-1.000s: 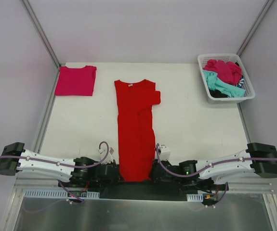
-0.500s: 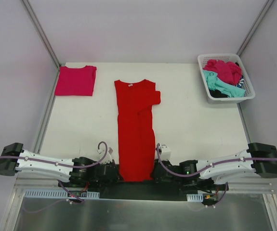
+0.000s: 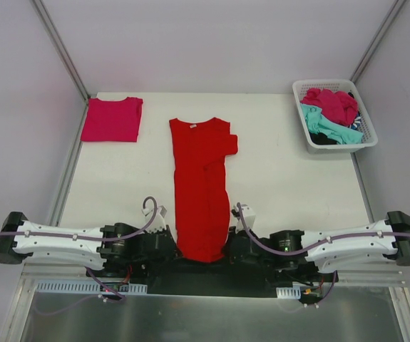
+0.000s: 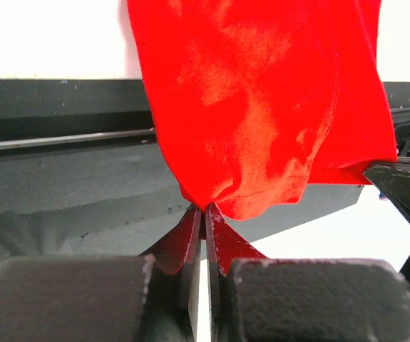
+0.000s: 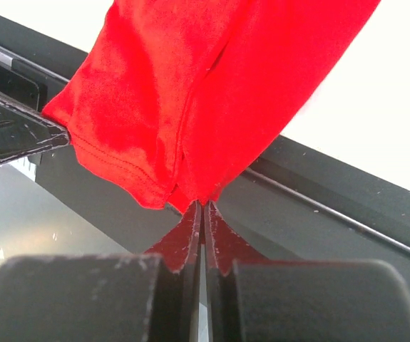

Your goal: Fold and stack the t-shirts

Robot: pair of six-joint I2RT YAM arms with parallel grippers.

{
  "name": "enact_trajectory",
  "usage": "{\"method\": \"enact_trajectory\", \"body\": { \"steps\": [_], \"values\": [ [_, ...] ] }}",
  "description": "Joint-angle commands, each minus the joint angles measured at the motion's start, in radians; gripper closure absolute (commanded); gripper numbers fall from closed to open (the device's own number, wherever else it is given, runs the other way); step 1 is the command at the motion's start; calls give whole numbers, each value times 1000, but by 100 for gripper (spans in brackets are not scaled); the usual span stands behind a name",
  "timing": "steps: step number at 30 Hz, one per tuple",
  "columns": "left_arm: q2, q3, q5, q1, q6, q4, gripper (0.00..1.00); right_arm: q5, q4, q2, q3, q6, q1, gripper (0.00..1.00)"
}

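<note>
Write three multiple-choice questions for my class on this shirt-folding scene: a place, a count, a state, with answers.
1. Where on the table does the pink shirt lie? A far left corner; B near right corner; C centre.
2. How many shirts lie outside the basket? A one; B two; C four.
3. What are the left gripper and right gripper doing? A hanging open; B pinching the near hem of the red shirt; C pinching the pink shirt.
Answers: 1 A, it sits by the far left edge. 2 B, pink and red. 3 B, both wrist views show them shut on red cloth.
</note>
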Motion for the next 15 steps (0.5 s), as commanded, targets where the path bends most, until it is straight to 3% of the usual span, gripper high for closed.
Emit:
{"method": "enact_trajectory", "body": {
  "steps": [1, 15],
  "values": [
    [28, 78, -27, 50, 107, -68, 100, 16, -58, -11, 52, -56, -33, 99],
    [22, 153, 53, 325, 357, -74, 100, -119, -63, -42, 92, -272, -295, 99]
  ]
}}
